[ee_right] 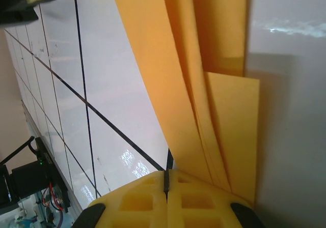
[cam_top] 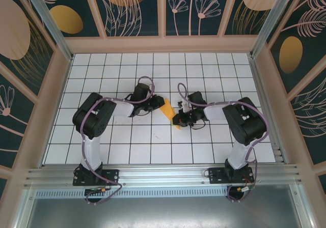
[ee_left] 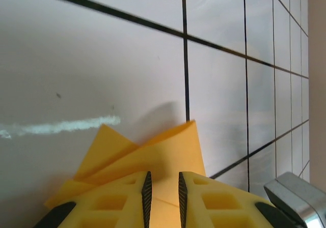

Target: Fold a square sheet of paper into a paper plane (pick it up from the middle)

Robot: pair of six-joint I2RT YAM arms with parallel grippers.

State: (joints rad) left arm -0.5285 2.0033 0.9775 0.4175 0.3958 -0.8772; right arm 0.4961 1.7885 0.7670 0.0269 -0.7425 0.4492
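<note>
between two claws [cam_top: 159,104] [cam_top: 178,120], one paper plane [cam_top: 168,109]

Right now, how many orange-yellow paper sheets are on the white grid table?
1: the folded orange-yellow paper sheet lies between the left end effector and the right end effector.

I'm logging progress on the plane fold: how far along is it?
Done: the orange-yellow paper sheet already has several lengthwise folds, layered into a narrow strip. In hand: the left tool straddles one end, its jaws narrowly apart; the shut right tool sits at the other end. Left: it doesn't yet look like a finished dart; more creasing seems needed.
</note>
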